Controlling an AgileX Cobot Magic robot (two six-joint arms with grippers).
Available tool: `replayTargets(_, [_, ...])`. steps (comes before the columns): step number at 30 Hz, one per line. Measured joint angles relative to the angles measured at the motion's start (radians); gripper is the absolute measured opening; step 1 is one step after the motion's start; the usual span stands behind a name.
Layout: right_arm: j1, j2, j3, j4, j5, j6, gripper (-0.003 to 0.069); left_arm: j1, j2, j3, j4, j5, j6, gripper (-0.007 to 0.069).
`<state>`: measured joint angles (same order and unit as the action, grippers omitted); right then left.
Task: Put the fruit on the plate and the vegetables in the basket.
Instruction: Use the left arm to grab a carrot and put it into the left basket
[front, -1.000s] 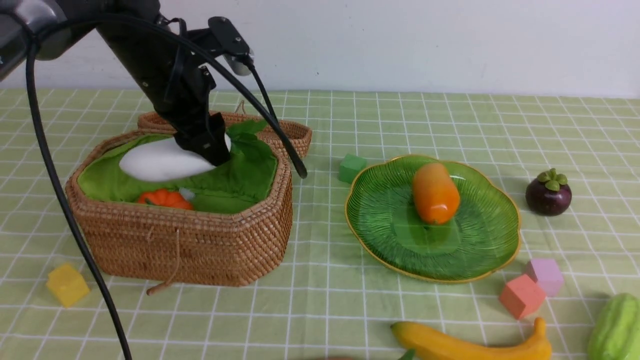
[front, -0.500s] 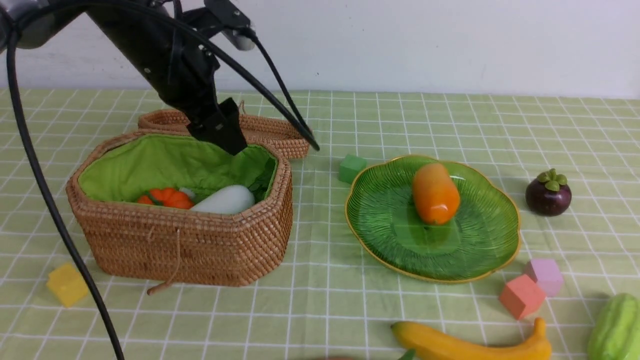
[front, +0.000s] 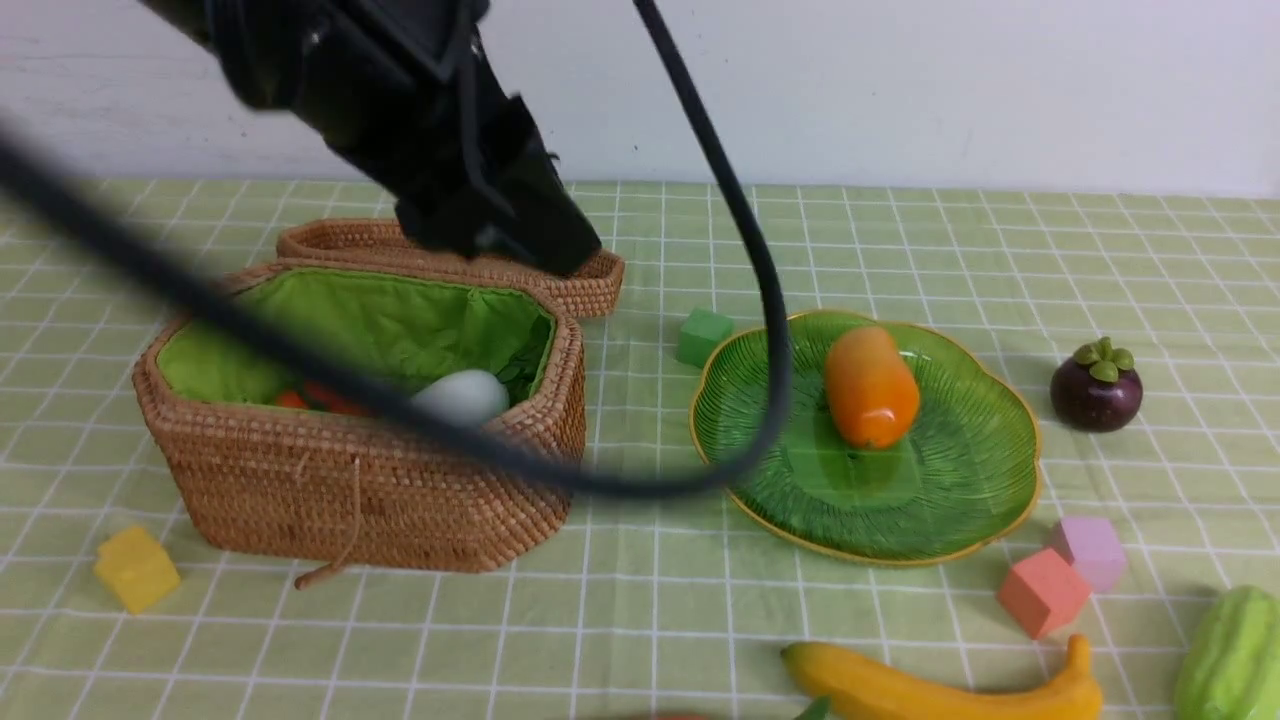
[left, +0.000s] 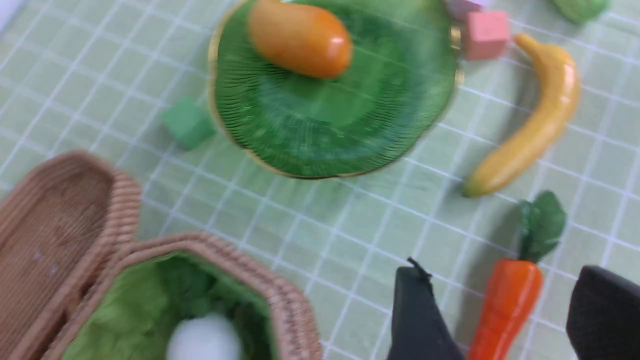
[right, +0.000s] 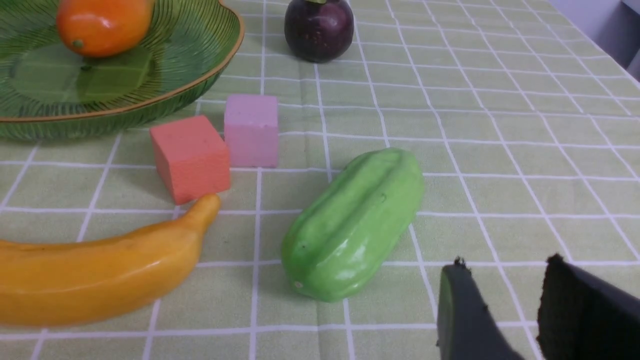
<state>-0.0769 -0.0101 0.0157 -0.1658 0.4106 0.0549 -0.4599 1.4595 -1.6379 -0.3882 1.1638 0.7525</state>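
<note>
The mango (front: 870, 385) lies on the plate (front: 960, 480), toward its far side. The other two fruits sit on the surface (front: 650, 620). The mangosteen (front: 1097, 385) stands upright, right of the plate and clear of its rim. The banana (front: 940, 685) lies along the near edge, in front of the plate.

In the basket (front: 360, 490), the white radish (front: 462, 397) rests against the near wall on the green lining. A sliver of the orange pumpkin (front: 320, 398) shows beside it, behind a blurred cable. The woven lid (front: 590, 285) lies open behind the basket.

The carrot (left: 505, 300) lies on the surface between basket and banana, leaves pointing toward the banana. The gourd (front: 1232, 655) lies at the near right corner, just beside the banana's stem end.

The left gripper (left: 504, 270) hangs above the surface with its jaws spread wide and gripping nothing. In its wrist view the carrot shows through the gap. The right gripper (right: 505, 267) hovers low near the gourd, jaws parted and empty.

A green cube (front: 703, 335) sits between lid and plate. A salmon cube (front: 1043, 592) and a lilac cube (front: 1090, 550) touch each other near the plate's front rim. A yellow cube (front: 135, 568) lies at the basket's near left.
</note>
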Motion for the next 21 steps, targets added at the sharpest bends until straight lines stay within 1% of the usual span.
replayTargets(2, [0.0,0.0,0.0,0.0,0.0,0.0,0.0241,-0.063,-0.05,0.093,0.031,-0.058,0.0,0.0377])
replayTargets(3, [0.0,0.0,0.0,0.0,0.0,0.0,0.0241,-0.116,-0.082,0.186,0.059,-0.113,0.001,0.0373])
replayTargets(7, [0.0,0.0,0.0,0.0,0.0,0.0,0.0241,-0.19,-0.1,0.356,0.088,-0.194,0.003,0.0371])
replayTargets(11, [0.0,0.0,0.0,0.0,0.0,0.0,0.0241,-0.214,-0.045,0.517,0.087,-0.26,0.003,0.0383])
replayTargets(14, [0.0,0.0,0.0,0.0,0.0,0.0,0.0241,-0.217,0.011,0.589,0.084,-0.34,0.003,0.0423])
replayTargets(17, [0.0,0.0,0.0,0.0,0.0,0.0,0.0241,-0.22,0.06,0.612,0.082,-0.41,0.003,0.0501])
replayTargets(19, [0.0,0.0,0.0,0.0,0.0,0.0,0.0241,-0.222,0.087,0.613,0.077,-0.429,0.004,0.0555])
replayTargets(21, [0.0,0.0,0.0,0.0,0.0,0.0,0.0241,-0.223,0.112,0.613,0.074,-0.429,0.01,0.0594])
